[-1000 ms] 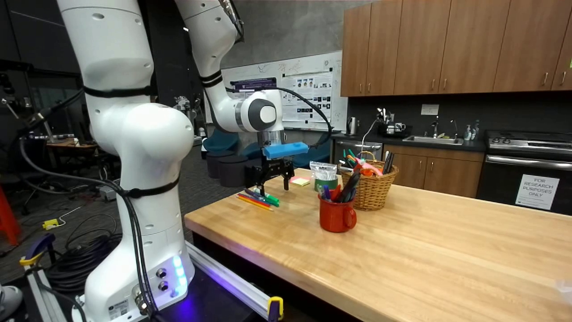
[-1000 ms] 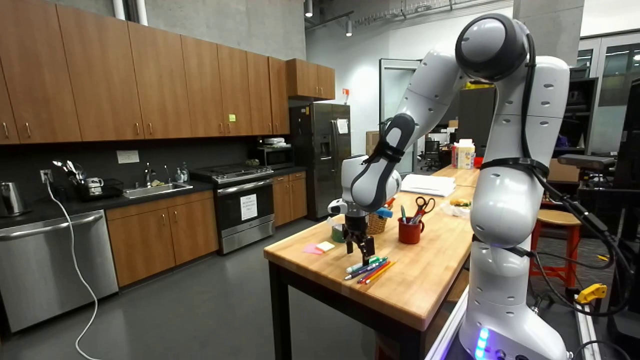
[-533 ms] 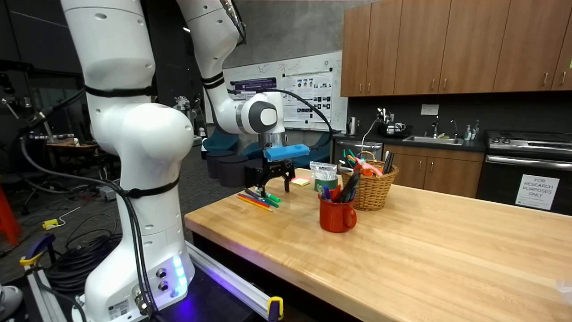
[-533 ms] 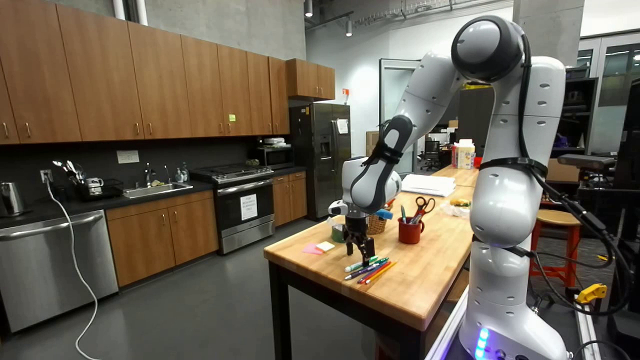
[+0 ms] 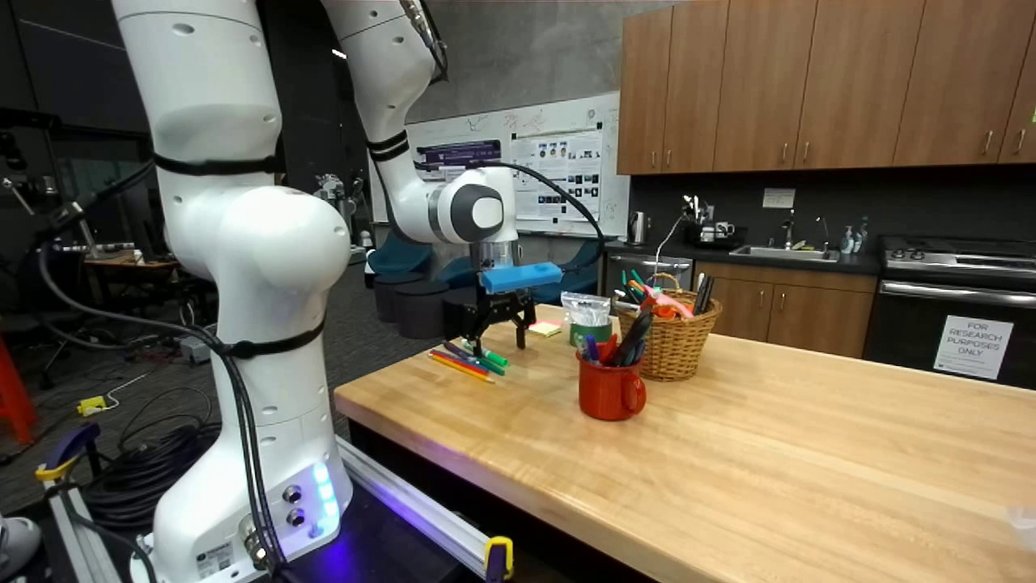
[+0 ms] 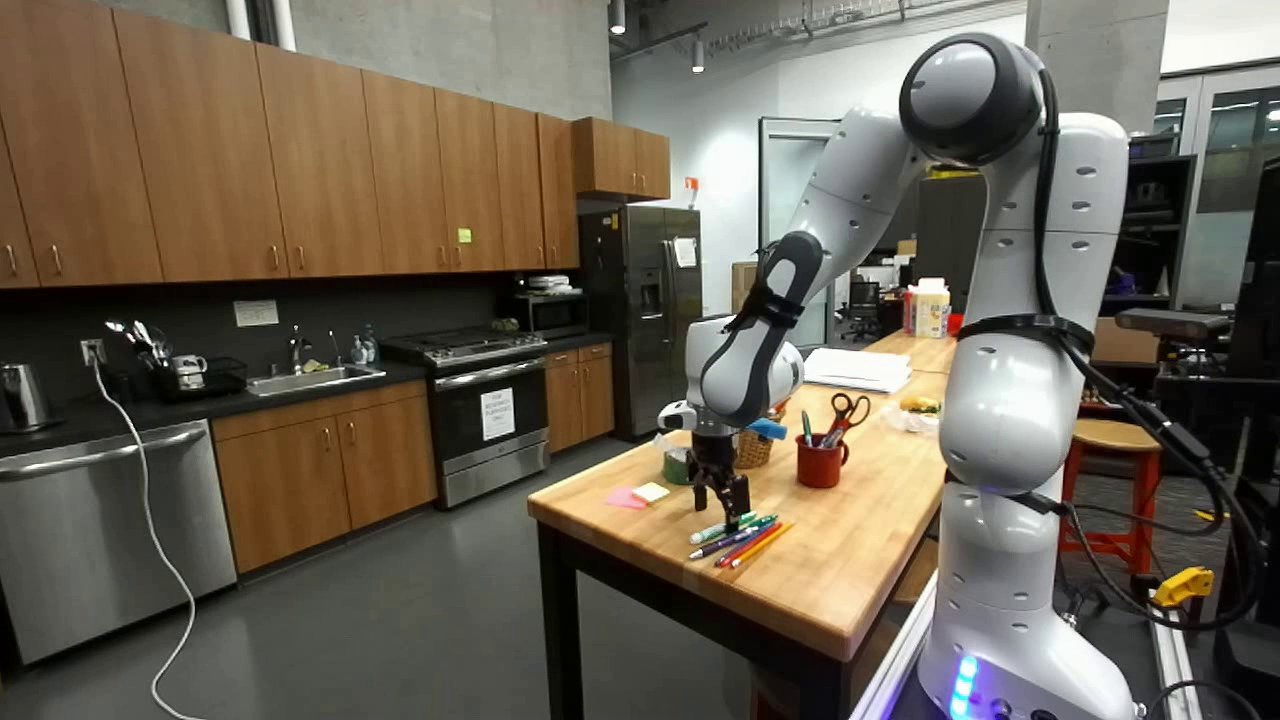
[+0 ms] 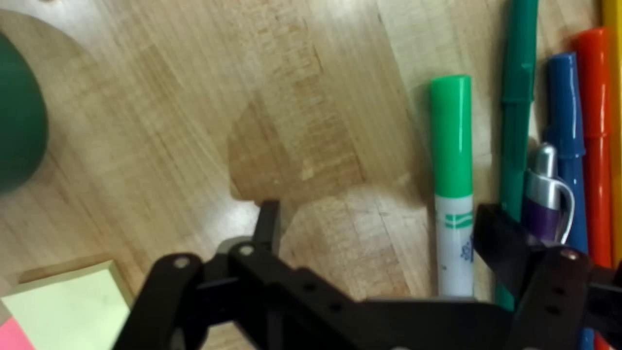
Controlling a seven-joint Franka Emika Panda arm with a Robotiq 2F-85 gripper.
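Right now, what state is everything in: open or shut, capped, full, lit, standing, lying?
Gripper: wide open
Green marker: capped, lying flat
Dark green pen: capped, lying flat
Purple pen: lying; can't tell whether the point is out
Blue pen: capped, lying flat
Red pen: capped, lying flat
Sticky notes: stacked, lying flat
Red mug: upright, scissors inside
Basket: upright, full
Oven: door shut
Fridge: doors shut
Cupboards: doors shut
Robot lights: lit blue

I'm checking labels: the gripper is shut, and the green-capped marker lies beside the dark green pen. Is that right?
Not quite: the wrist view shows the gripper open, not shut. The green-capped marker does lie beside the dark green pen.
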